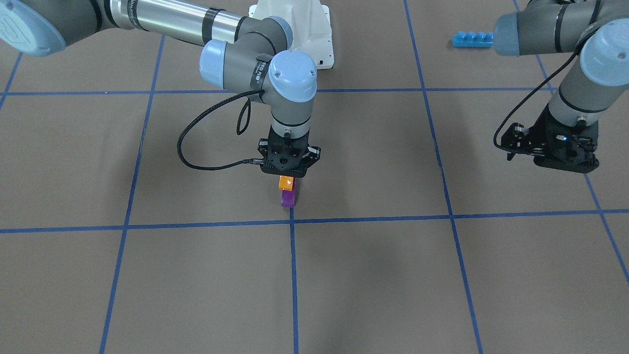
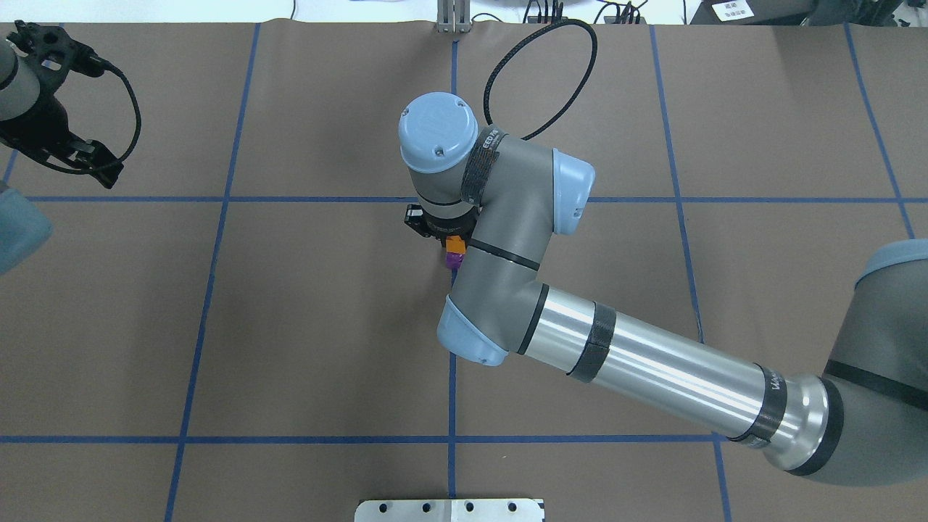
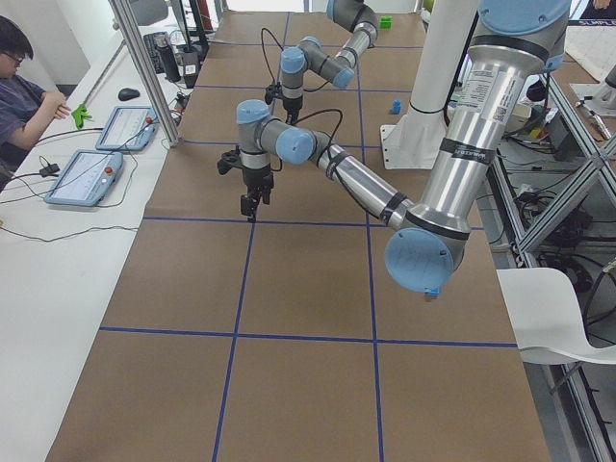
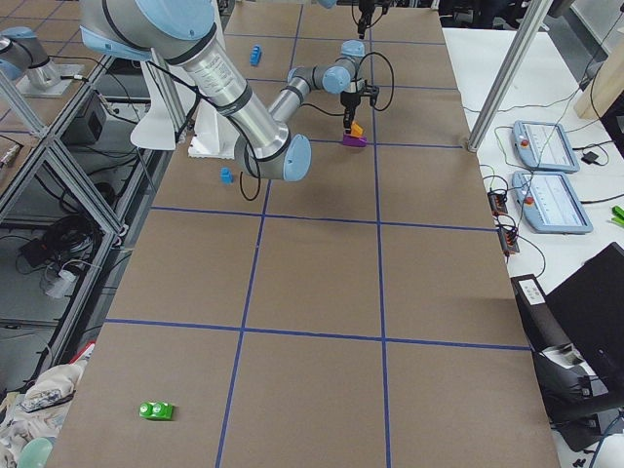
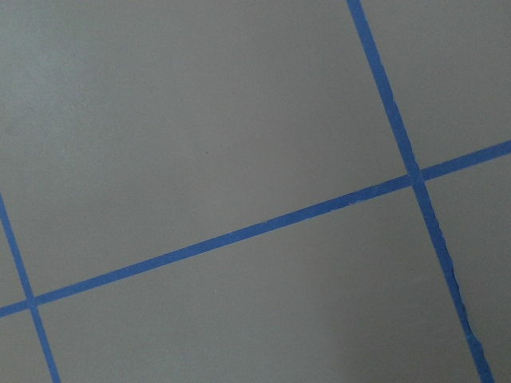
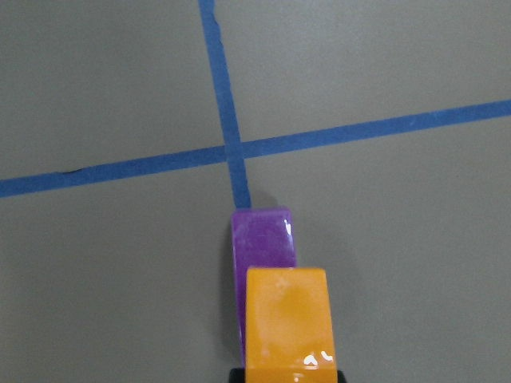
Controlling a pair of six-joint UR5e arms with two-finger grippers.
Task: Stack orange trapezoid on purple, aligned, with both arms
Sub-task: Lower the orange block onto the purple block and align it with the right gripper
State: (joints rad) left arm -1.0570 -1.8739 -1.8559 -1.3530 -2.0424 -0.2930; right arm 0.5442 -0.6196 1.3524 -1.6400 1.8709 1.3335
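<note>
The orange trapezoid is held in the fingertips of my right gripper, which points straight down and is shut on it. It sits on or just above the purple brick, which stands on the table next to a blue tape crossing. In the right wrist view the orange trapezoid covers the near part of the purple brick, shifted slightly to one side. Both also show in the overhead view, the orange above the purple. My left gripper hangs open and empty far off at the table's side.
A long blue four-stud brick lies near the left arm. A small blue brick lies by the white robot base. A green brick lies at the table's far end. Blue tape lines grid the brown table.
</note>
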